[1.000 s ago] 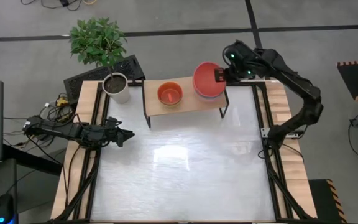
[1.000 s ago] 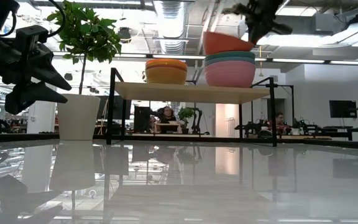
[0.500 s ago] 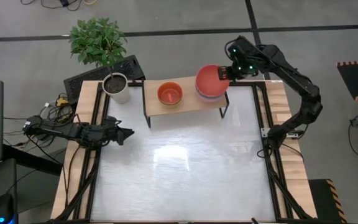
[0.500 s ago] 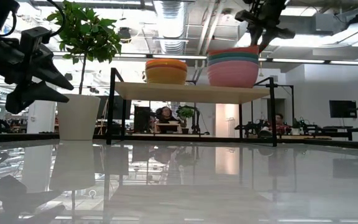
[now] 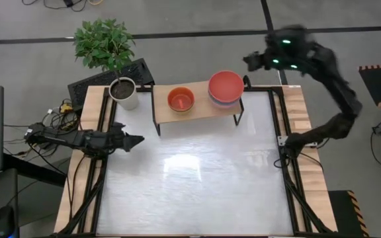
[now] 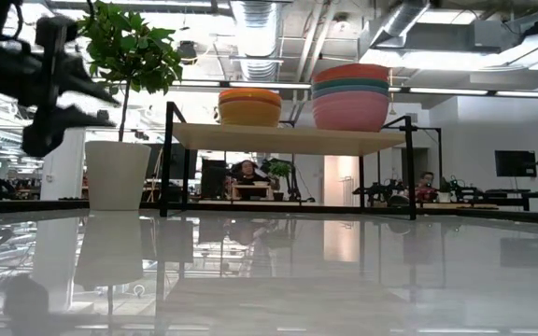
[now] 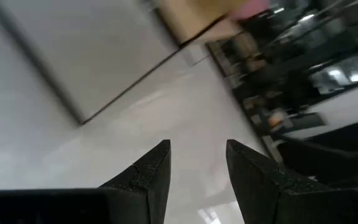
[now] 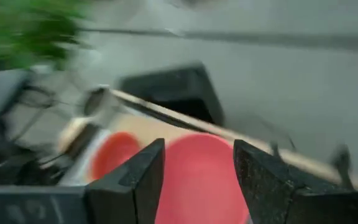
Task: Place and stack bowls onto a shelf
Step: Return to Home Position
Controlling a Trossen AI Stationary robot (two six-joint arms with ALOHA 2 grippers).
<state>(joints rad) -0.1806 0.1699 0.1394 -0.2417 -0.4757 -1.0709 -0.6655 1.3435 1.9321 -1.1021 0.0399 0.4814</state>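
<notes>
The shelf (image 5: 200, 110) (image 6: 288, 138) stands at the table's far edge on thin black legs. It carries two stacks of bowls. The left stack (image 5: 180, 99) (image 6: 249, 107) is small, with an orange-red bowl on top. The right stack (image 5: 225, 86) (image 6: 351, 97) is larger, with a red bowl (image 8: 197, 186) on top. My right gripper (image 5: 250, 61) (image 8: 199, 144) hangs open, high above and beyond the shelf's right end, touching nothing. My left gripper (image 5: 136, 140) (image 7: 197, 155) is open and empty at the table's left edge.
A white pot (image 5: 124, 92) (image 6: 117, 175) with a green plant stands left of the shelf at the far left corner. Cables and a dark box (image 5: 114, 74) lie beyond the table's left side. People sit at desks (image 6: 248, 177) far behind the shelf.
My right gripper has set the tilted red bowl level onto the larger stack and let go of it. It has then risen and drawn back from the stack, away past the table's far right corner. My left gripper has tipped up a little in place.
</notes>
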